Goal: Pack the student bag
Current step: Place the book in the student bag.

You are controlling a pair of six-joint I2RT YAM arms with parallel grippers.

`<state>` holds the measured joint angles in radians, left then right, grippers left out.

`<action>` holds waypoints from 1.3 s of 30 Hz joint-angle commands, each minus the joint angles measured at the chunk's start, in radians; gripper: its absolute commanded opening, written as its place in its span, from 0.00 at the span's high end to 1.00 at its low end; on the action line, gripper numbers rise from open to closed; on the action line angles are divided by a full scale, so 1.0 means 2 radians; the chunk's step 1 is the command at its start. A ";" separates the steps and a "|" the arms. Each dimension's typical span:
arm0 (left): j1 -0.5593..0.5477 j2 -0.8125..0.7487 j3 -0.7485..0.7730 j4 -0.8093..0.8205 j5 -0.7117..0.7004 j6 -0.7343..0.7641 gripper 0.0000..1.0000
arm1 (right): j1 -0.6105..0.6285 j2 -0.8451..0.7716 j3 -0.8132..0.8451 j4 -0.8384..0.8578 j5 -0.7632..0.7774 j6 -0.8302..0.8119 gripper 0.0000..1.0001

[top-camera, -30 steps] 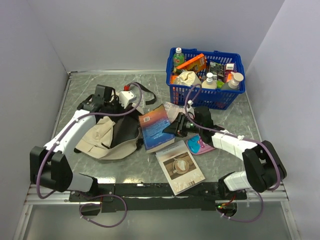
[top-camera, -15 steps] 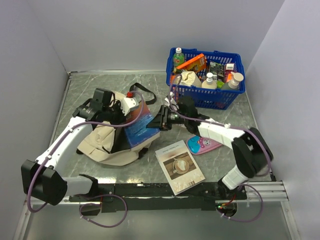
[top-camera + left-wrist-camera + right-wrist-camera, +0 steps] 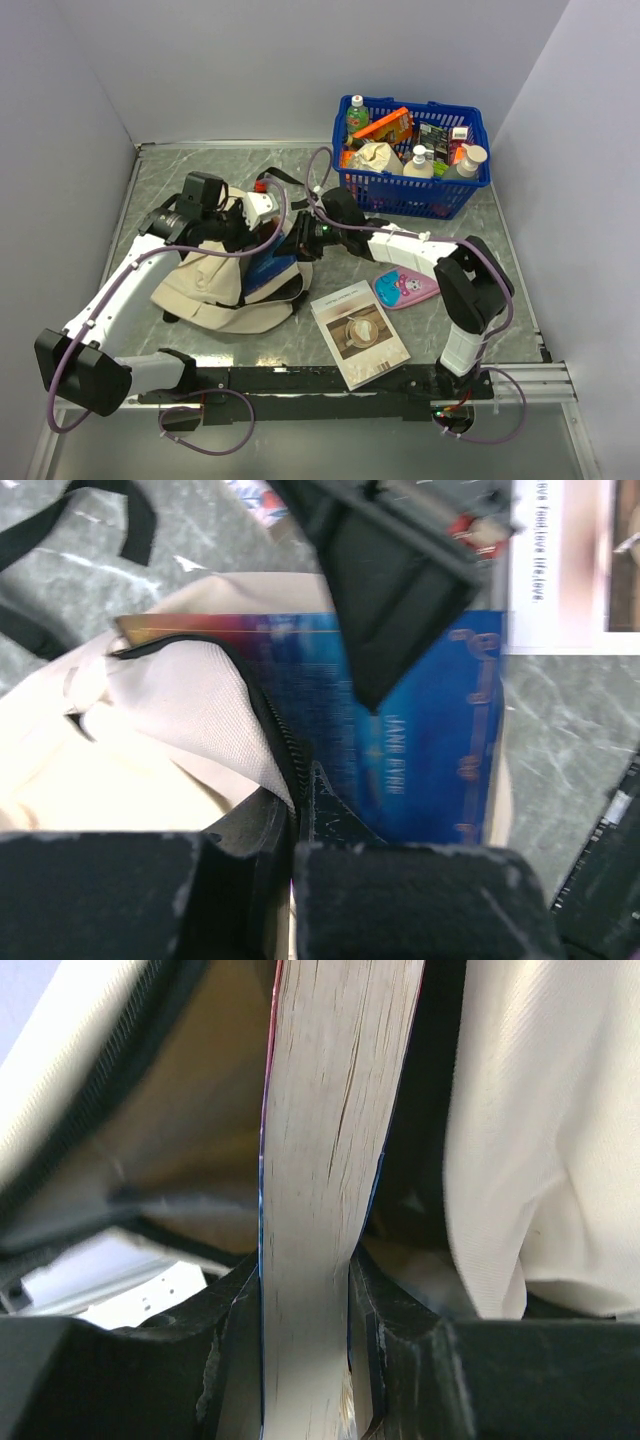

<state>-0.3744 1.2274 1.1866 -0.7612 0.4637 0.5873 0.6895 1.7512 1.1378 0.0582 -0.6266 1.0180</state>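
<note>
Right jaws grip the blue book (image 3: 425, 750), half inside the student bag (image 3: 205, 288); left jaws pinch its rim. Next, it likely needs pushing deeper.

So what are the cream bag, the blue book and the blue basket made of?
student bag: likely woven cloth, matte cream; it folds softly and its weave shows.
blue book: paper, with a printed, seemingly smooth cover and off-white page edges.
blue basket: probably moulded plastic, with stiff slotted walls.

Grey marbled tabletop (image 3: 180, 170), boxed in by plain pale walls (image 3: 250, 60).
</note>
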 commanded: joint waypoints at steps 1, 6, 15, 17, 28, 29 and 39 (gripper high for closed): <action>-0.006 -0.011 0.031 0.005 0.073 -0.004 0.99 | 0.012 -0.004 0.055 0.082 0.074 0.010 1.00; -0.006 -0.012 0.022 0.019 0.078 -0.042 0.99 | 0.058 -0.010 0.027 0.146 0.226 0.014 1.00; -0.005 0.010 0.048 0.067 0.082 -0.106 0.99 | 0.114 0.037 0.068 0.171 0.321 0.013 1.00; -0.005 0.011 0.046 0.068 0.081 -0.107 0.99 | 0.119 0.052 0.076 0.166 0.301 0.013 0.97; -0.005 -0.004 0.012 0.052 0.071 -0.064 0.99 | 0.088 -0.019 0.003 0.084 0.211 -0.080 0.29; -0.005 -0.005 0.007 0.052 0.070 -0.061 0.99 | 0.081 -0.026 -0.023 0.089 0.207 -0.075 0.31; -0.005 -0.008 0.003 0.047 0.062 -0.049 0.99 | 0.065 -0.010 -0.001 0.018 0.208 -0.105 0.62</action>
<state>-0.3748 1.2572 1.1725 -0.7013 0.5426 0.4595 0.8135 1.7081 1.0626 0.1661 -0.2054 0.8585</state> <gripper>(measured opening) 0.046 0.408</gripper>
